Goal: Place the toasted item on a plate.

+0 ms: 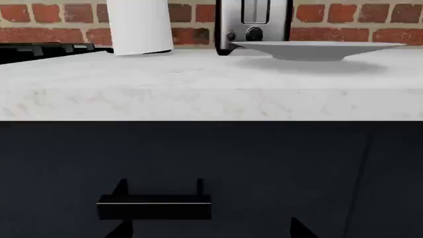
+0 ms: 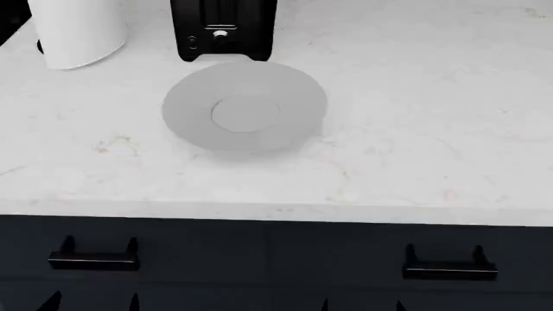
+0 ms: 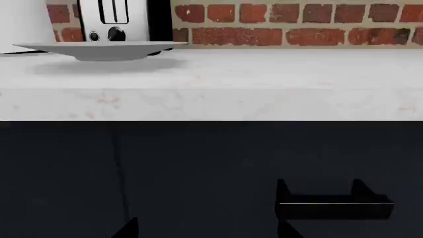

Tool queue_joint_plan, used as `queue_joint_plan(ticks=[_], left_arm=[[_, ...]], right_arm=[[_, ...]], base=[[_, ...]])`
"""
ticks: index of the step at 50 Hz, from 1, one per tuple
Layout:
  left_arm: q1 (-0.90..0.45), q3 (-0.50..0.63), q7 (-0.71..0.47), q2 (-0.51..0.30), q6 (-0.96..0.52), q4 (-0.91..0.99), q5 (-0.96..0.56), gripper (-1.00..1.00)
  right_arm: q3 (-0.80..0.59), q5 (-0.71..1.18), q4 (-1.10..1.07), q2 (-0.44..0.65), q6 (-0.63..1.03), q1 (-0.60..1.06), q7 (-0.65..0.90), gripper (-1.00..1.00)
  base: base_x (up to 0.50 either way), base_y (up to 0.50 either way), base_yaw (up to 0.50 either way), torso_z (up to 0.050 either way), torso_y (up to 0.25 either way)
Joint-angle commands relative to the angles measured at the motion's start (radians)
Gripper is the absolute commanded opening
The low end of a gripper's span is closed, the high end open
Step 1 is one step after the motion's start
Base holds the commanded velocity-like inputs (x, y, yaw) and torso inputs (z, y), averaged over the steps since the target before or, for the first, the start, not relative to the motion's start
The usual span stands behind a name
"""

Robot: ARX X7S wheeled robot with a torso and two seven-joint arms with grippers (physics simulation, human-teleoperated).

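Closest in, down at the head view's lower edge, dark finger tips (image 2: 52,301) of the left gripper poke up on one side and those of the right (image 2: 363,304) on the other, all in front of the navy drawer fronts (image 2: 276,253). Only the tips show, so how wide either pair stands open I cannot tell, and nothing is seen held. Two black handles sit on the drawers, one left (image 2: 93,259) and one right (image 2: 449,269).

Above them runs the white marble tabletop (image 2: 415,129). The grey plate (image 2: 245,107) lies flat on it, left of centre, bare. Just behind the plate, nearly touching its far rim, stands the toaster (image 2: 225,29), lever and knob facing us. No toasted slice shows in any view; the slots are cut off by the picture's edge. A white cylinder (image 2: 78,32) stands left of the toaster, apart from the plate. A brick wall (image 3: 297,22) backs the tabletop, and a dark cooktop (image 1: 46,49) lies beyond the cylinder.
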Motion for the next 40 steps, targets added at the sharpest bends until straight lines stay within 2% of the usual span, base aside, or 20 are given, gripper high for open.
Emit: queue_joint_plan(ticks=[1, 12, 28, 36, 40], left_arm=[[0.000, 0.011, -0.011, -0.010, 0.000, 0.000, 0.000, 1.00], [0.007, 0.054, -0.068, -0.042, -0.012, 0.025, -0.021, 1.00], [0.019, 0.087, -0.101, -0.075, -0.014, 0.074, -0.036, 1.00], [0.017, 0.100, -0.108, -0.084, -0.017, 0.076, -0.045, 1.00], [0.018, 0.103, -0.113, -0.090, -0.019, 0.082, -0.052, 1.00]], right_arm=[[-0.013, 0.000, 0.000, 0.009, 0.000, 0.000, 0.013, 1.00], [-0.061, 0.037, -0.013, 0.046, 0.023, -0.006, 0.046, 1.00], [-0.094, 0.042, -0.053, 0.069, 0.046, -0.015, 0.088, 1.00], [-0.101, 0.048, -0.055, 0.079, 0.031, -0.018, 0.107, 1.00], [-0.106, 0.053, -0.058, 0.083, 0.031, -0.017, 0.112, 1.00]], base=[[0.00, 0.00, 0.00, 0.000, 0.000], [0.00, 0.00, 0.00, 0.000, 0.000], [0.00, 0.00, 0.00, 0.049, 0.000], [-0.48, 0.00, 0.00, 0.050, 0.000], [0.00, 0.00, 0.00, 0.050, 0.000]])
